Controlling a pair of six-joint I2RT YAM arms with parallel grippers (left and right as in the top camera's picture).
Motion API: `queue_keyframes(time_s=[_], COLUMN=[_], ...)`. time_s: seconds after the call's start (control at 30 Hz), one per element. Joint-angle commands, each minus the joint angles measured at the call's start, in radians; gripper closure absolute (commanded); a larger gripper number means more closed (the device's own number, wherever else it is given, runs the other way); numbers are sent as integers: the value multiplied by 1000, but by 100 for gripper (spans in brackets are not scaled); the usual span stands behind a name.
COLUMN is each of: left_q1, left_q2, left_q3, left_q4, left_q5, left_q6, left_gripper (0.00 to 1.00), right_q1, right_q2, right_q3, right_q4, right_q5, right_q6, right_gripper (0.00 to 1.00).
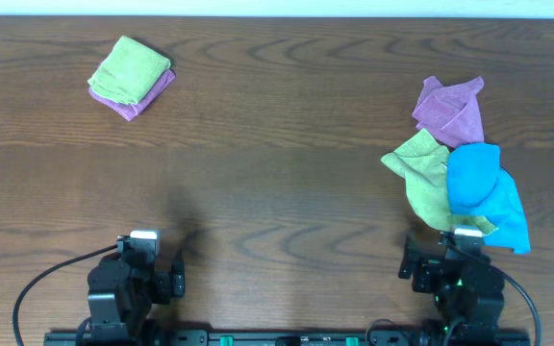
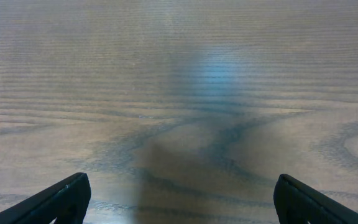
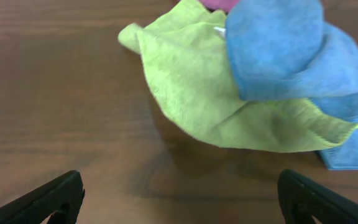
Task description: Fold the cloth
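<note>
Currently the cloth (image 1: 421,171) lies crumpled at the right of the bench (image 1: 277,192), just in front of the right hand (image 3: 179,180). A blue cloth (image 1: 484,187) is draped over its right half and a purple cloth (image 1: 450,108) touches its far edge. Both hands are spread wide and hold nothing; the left hand (image 2: 180,183) looks down on bare wood.

The cloth looks light, soft and limp, so it should sag and bunch when lifted, and its nap may drag the blue one along. The free corner pointing left, clear of the pile, seems the best place to pinch. Pulling it out toward the open middle should leave room to spread it flat before folding.
</note>
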Motion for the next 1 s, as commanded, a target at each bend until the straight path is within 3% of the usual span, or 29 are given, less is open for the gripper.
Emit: queue_keyframes(time_s=[0.0,0.97], left_q1=[-4,-4], left_q2=[-6,-6], left_q3=[-11,-11], left_q4=[-41,-41], left_q5=[0,0], left_q6=[25,25], left_gripper=[5,5], right_q1=[-17,13], right_q2=[-12,-11], right_q3=[-26,-33], right_q4=[2,2], right_q5=[-51,-58], right_q6=[-32,-32], right_gripper=[1,1])
